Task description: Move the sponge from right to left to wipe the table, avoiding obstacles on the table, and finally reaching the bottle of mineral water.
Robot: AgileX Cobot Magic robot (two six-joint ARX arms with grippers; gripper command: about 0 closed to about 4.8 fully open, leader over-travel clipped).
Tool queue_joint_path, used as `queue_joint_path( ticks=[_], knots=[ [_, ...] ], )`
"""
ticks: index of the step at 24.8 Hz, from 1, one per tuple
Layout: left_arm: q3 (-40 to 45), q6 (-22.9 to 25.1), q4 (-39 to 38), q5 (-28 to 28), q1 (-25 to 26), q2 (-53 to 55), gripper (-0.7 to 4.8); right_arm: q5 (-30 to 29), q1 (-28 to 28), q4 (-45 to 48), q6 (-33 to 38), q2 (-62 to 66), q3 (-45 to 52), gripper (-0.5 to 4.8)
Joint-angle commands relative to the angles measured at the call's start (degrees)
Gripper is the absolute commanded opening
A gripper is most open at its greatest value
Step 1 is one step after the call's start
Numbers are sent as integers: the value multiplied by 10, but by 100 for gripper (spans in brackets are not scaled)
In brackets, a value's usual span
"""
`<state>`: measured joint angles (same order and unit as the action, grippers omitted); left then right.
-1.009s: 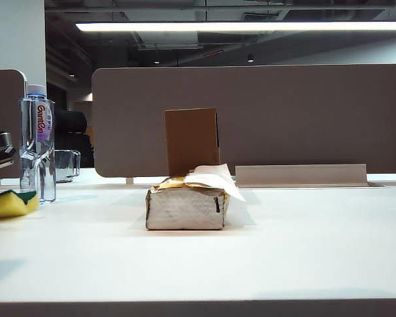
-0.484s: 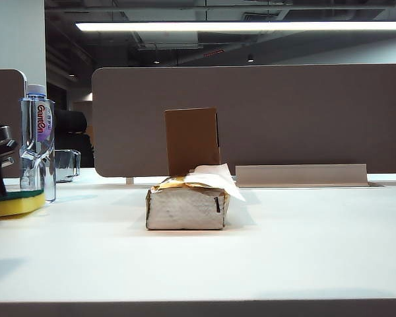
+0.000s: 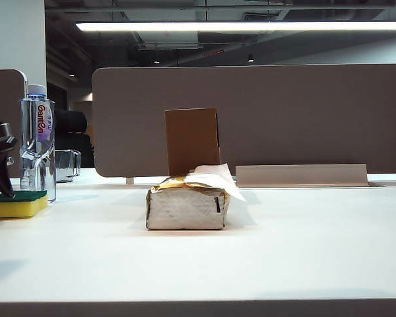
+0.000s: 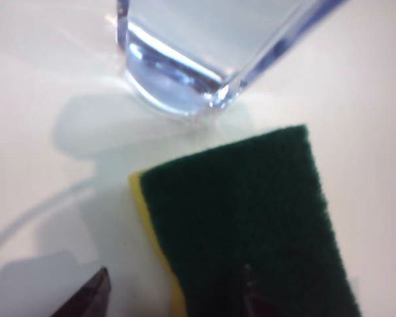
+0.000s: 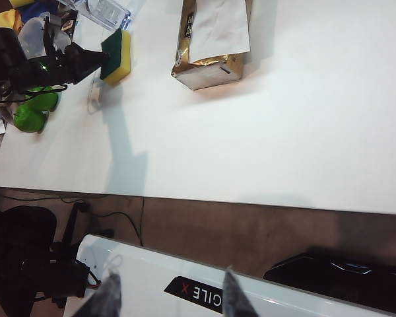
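At the far left of the exterior view, the rectangular yellow foam sponge with its dark green scouring layer [image 3: 16, 203] now lies flat and square on the wide plain white table [image 3: 251, 257], where a second ago it sat squeezed and tilted under the black left gripper [image 3: 1, 173]. That gripper has since let go and lifted: its fingers stand apart, one dark tip hanging just above the green face of the sponge, and the left wrist view shows the same, with the sponge [image 4: 251, 224] free between the two fingertips [image 4: 92, 297] and nothing pinched. The sponge rests just beside the tall clear plastic bottle of mineral water with the red "Ganten" lettering [image 3: 37, 142], whose base [image 4: 185, 72] fills the wrist picture right next to the sponge's edge; whether they touch I cannot tell. Both obstacles, the silvery-grey soft tissue pack with white tissue poking out [image 3: 187, 205] and the taller plain brown cardboard box [image 3: 192, 140] behind it, stand upright and undisturbed mid-table, well apart from the sponge. The right gripper [image 5: 166, 294] hangs off the front edge of the table, fingers apart and empty. Judged from this, the wipe has reached its goal and the release looks like the closing step, with only the arm's retreat left.
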<state>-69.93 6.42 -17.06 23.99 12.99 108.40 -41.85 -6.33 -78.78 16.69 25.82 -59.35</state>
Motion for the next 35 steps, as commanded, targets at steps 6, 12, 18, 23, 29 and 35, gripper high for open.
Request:
queue_joint_path(
  ticks=[6, 12, 18, 23, 29, 35],
  knots=[
    [-42, 0, -31, 7, 0, -27, 251, -5, 0, 6, 0, 0, -2, 198],
    [-44, 6, -52, 7, 0, -87, 251, -5, 0, 6, -4, 0, -2, 198],
    [-44, 4, -78, 30, 0, -183, 251, -6, 0, 10, -16, -1, -2, 198],
    [-44, 2, -106, 33, 0, -305, 251, -7, 6, 10, -25, -1, -2, 198],
    [-44, -49, -101, 71, -17, -429, 251, 30, 21, 50, -39, -1, -2, 198],
    [-44, -50, -125, 67, -51, -518, 251, 76, 22, 114, -65, -2, -2, 198]
  ],
)
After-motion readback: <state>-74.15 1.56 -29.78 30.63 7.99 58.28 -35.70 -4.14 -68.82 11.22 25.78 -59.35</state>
